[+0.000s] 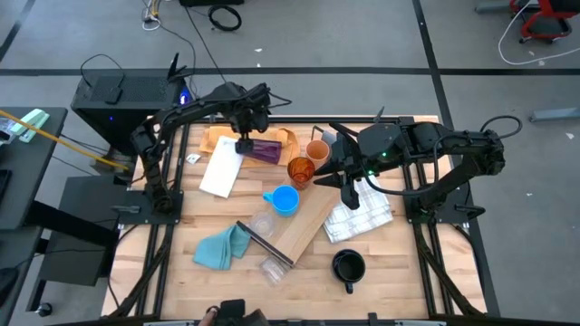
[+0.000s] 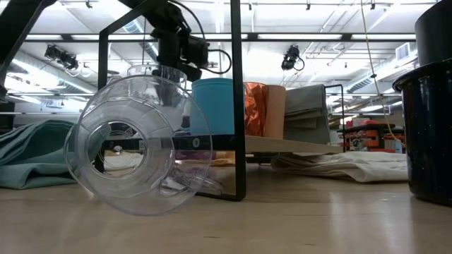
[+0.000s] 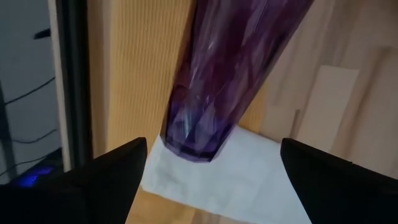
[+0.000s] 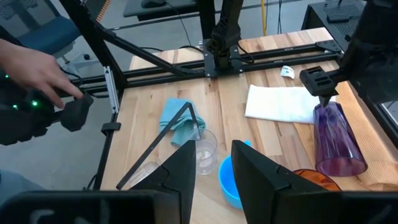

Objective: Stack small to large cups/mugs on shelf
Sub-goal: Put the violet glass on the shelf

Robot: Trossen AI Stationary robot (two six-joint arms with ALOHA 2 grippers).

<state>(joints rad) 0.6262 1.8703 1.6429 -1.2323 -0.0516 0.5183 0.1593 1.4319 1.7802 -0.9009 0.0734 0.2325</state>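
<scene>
Nearest the low camera: a clear cup (image 2: 131,144) lying on its side on the table, mouth toward the lens, just in front of the shelf's black end frame (image 2: 239,99). Thin transparent wall, so judged light, fairly rigid, free to roll and probably slick; best taken across the rim or mid-body rather than pushed. A second clear cup (image 1: 261,223) stands just beside the shelf (image 1: 304,228), next to the teal cloth (image 1: 221,246). The shelf is a light-wood board lying diagonally mid-table; the light blue mug (image 1: 285,200) sits at its upper end, with the amber translucent cup (image 1: 301,170) and tan cup (image 1: 317,151) close behind it. The dark mug (image 1: 348,266) stands apart near the front edge, handle toward the front; it looks like enamel or ceramic, judged heaviest of the set, and wants a rim or handle grip. The purple tumbler (image 3: 217,81) lies on its side on the tan paper sheet (image 1: 227,138), closed base toward the white cloth (image 1: 220,167). It is faceted, tapered, glossy, and judged liable to slip along the taper, so grip mid-body across the facets. Left gripper (image 3: 211,168) hovers over the tumbler's base end, fingers spread wide either side, not touching. Right gripper (image 4: 214,165) hangs above the mug cluster, fingers narrowly parted, holding nothing.
</scene>
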